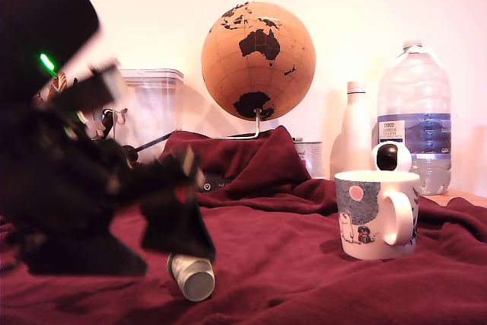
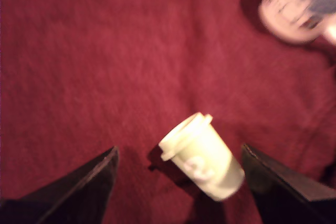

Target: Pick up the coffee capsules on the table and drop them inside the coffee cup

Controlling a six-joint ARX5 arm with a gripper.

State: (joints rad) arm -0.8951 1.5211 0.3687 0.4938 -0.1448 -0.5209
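Here we see the claw (image 2: 178, 182) spread wide, its two dark fingers (image 2: 79, 192) flanking the pale cream capsule (image 2: 202, 156) without touching it. The capsule lies on its side on the desk (image 1: 304, 279), draped in rumpled dark red fleece. Only the exterior view shows the blurred black arm (image 1: 68, 173) above the capsule (image 1: 192, 276); at that view's right the white printed ceramic cup (image 1: 377, 215) stands upright, well apart.

My exterior camera sits low at the table (image 1: 304, 279) edge facing the back wall, while my wrist camera looks down closely; both share the capsule (image 2: 202, 156).
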